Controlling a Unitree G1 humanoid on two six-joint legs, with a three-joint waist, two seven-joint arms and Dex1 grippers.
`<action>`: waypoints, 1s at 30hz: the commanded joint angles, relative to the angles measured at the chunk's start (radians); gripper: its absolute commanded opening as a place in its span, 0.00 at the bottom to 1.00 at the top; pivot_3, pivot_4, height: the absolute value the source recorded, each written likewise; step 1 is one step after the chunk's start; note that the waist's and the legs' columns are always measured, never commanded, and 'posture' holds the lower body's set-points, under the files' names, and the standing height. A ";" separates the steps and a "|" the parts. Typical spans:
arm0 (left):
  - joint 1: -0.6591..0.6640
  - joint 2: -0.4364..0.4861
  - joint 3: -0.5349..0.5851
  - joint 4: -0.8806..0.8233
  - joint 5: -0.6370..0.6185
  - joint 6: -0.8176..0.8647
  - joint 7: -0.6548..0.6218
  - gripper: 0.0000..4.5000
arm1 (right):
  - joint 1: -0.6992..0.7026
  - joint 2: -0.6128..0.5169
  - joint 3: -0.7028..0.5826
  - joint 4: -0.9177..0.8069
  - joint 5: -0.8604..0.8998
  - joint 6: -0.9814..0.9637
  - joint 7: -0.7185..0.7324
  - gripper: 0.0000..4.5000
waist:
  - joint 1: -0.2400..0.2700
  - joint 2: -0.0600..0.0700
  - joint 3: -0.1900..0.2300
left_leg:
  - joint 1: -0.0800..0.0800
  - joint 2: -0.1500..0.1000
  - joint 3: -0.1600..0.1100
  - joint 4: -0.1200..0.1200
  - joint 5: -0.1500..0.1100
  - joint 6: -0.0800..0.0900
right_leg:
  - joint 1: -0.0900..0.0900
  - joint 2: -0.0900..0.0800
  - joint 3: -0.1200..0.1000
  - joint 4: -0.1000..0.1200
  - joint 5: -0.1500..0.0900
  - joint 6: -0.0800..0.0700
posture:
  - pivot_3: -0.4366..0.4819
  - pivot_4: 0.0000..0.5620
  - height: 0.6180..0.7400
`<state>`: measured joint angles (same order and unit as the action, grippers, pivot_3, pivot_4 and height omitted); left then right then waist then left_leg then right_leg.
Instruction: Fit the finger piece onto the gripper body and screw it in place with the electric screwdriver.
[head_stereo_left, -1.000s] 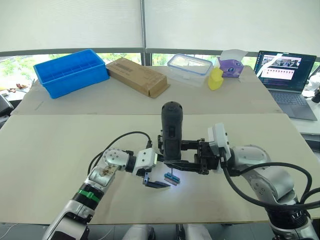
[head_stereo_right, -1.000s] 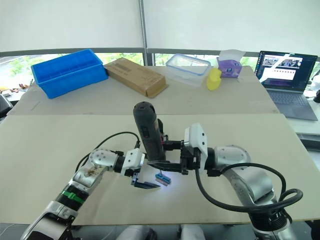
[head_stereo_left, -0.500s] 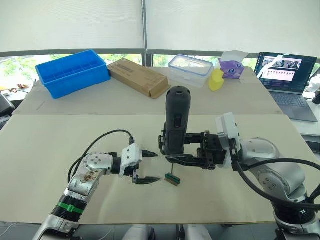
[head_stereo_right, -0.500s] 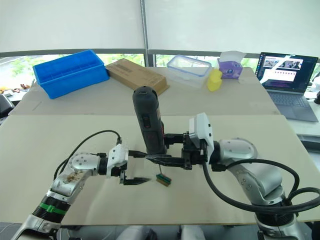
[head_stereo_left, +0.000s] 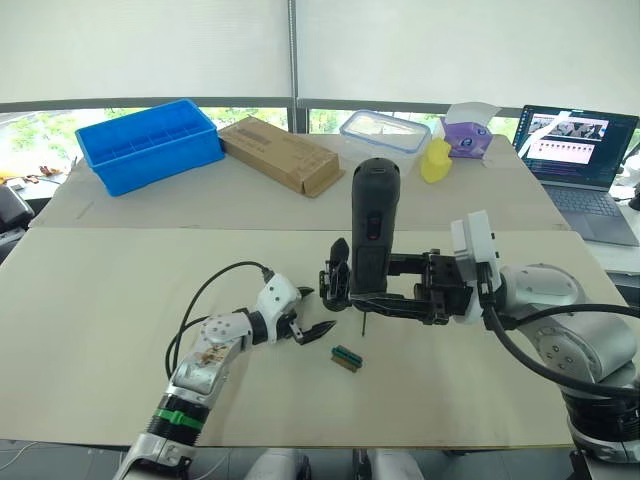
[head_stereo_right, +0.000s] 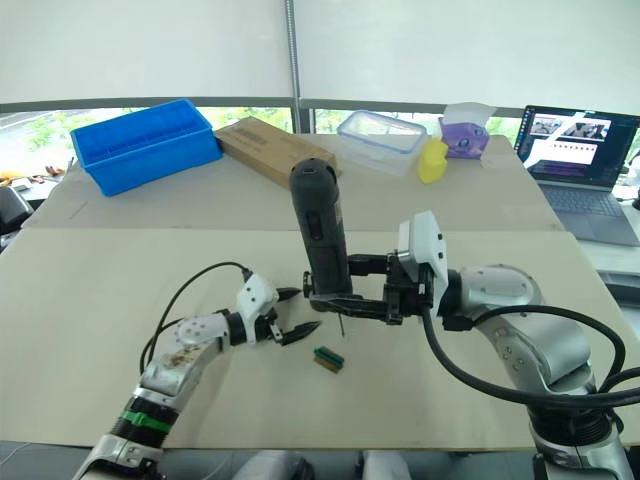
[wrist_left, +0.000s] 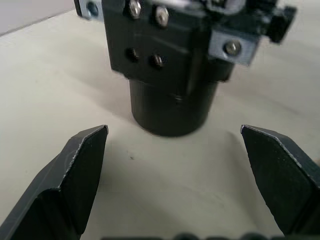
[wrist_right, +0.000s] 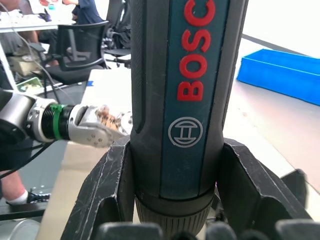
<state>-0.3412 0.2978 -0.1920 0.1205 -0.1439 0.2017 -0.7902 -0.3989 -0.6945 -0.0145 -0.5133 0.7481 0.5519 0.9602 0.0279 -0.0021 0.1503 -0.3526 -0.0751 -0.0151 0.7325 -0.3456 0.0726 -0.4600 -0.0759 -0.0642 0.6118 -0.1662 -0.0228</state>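
Soft, even daylight comes through the blinds (head_stereo_left: 150, 45) at the back, leaving the pale table (head_stereo_left: 120, 290) bright with only faint shadows. The laptop screen (head_stereo_left: 575, 135) glows. In the right wrist view the black fingers (wrist_left: 75, 170) are blurred at close range, and the screwdriver (wrist_right: 192, 85) looms large but readable.

the electric screwdriver (wrist_right: 187, 100) carries the brand name "bosch" in red capital letters running along its dark blue-grey body; the letters "bosc" are readable, the last cut off at the frame edge. beneath the name sits a round emblem, a circle enclosing an h-like mark. the laptop (head_stereo_left: 575, 150) screen shows rows of content too small to read. printing on the cardboard box (head_stereo_left: 277, 154) cannot be made out.
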 joint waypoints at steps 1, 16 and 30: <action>-0.047 -0.042 -0.009 0.058 0.012 -0.036 0.026 1.00 | 0.003 0.003 -0.037 -0.049 0.007 -0.029 -0.014 0.43 | 0.004 0.000 0.000 | 0.000 0.000 0.000 0.000 0.000 0.000 | 0.000 0.000 0.000 0.000 0.000 0.000 | 0.48 0.27 1.00; -0.309 -0.043 -0.014 0.468 -0.034 -0.330 -0.366 0.51 | 0.039 -0.032 -0.073 -0.081 0.019 -0.014 -0.035 0.43 | 0.010 0.000 0.000 | 0.000 0.000 0.000 0.000 0.000 0.000 | 0.000 0.000 -0.001 -0.001 0.000 0.000 | 0.48 0.27 1.00; -0.498 -0.040 -0.002 0.852 0.064 -0.493 -0.493 1.00 | 0.022 -0.048 -0.083 -0.105 0.071 0.029 -0.058 0.43 | 0.010 -0.002 0.001 | -0.001 0.000 0.000 0.001 -0.001 0.002 | 0.000 0.000 -0.001 -0.001 0.000 0.000 | 0.48 0.27 1.00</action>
<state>-0.8482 0.2452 -0.2132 0.9998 -0.0784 -0.2880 -1.2816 -0.3445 -0.7402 -0.0573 -0.5692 0.7748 0.5814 0.9093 0.0377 -0.0040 0.1515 -0.3540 -0.0749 -0.0147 0.7338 -0.3466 0.0745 -0.4599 -0.0759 -0.0656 0.6109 -0.1661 -0.0226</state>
